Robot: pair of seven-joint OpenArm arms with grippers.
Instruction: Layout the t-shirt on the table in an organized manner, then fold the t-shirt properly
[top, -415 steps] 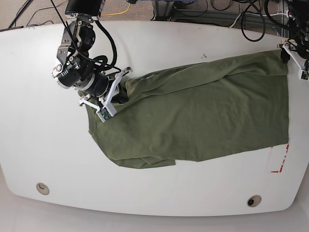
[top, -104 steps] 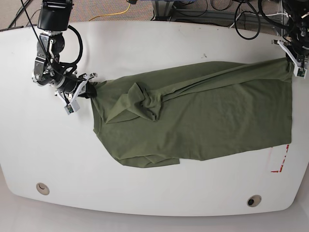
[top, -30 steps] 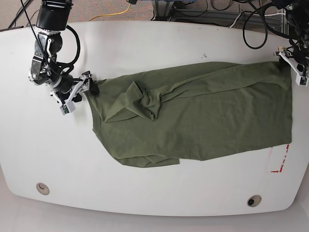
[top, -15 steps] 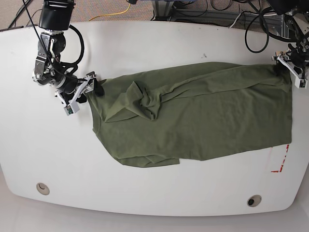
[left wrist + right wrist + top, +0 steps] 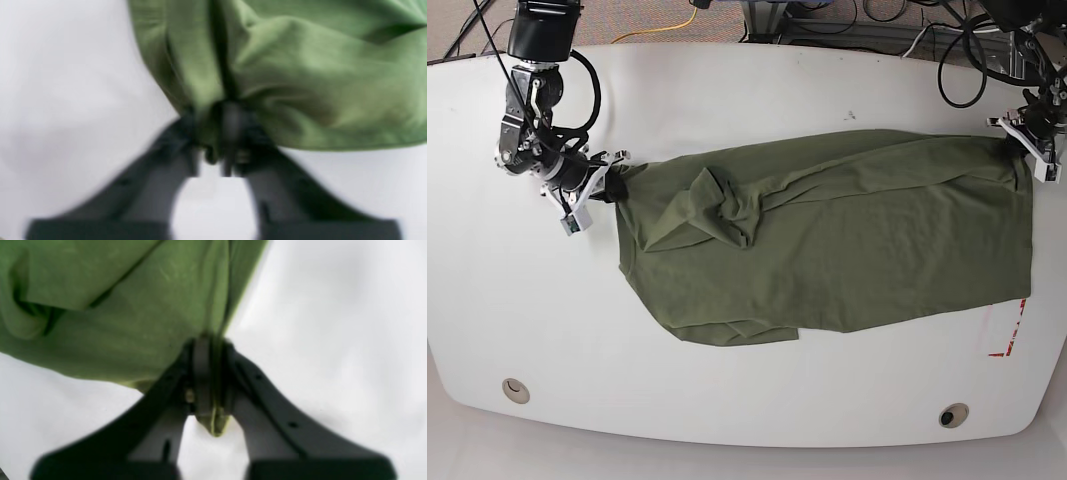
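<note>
While both grippers, left point(image 5: 1015, 137) and right point(image 5: 599, 186), have their fingers clamped on opposite ends of the shirt point(image 5: 847, 235), it lies stretched across the bench point(image 5: 747, 80). Pull unevenly and cloth could slip free, leaving that bunched knot point(image 5: 722, 205). No containers in sight.

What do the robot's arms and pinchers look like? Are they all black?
Mostly black, with some white. The right gripper and left gripper sit in white frames on black arms with round joints, and looping black cables run along them. Up close, the fingers are dark curved prongs that narrow to thin tips.
</note>
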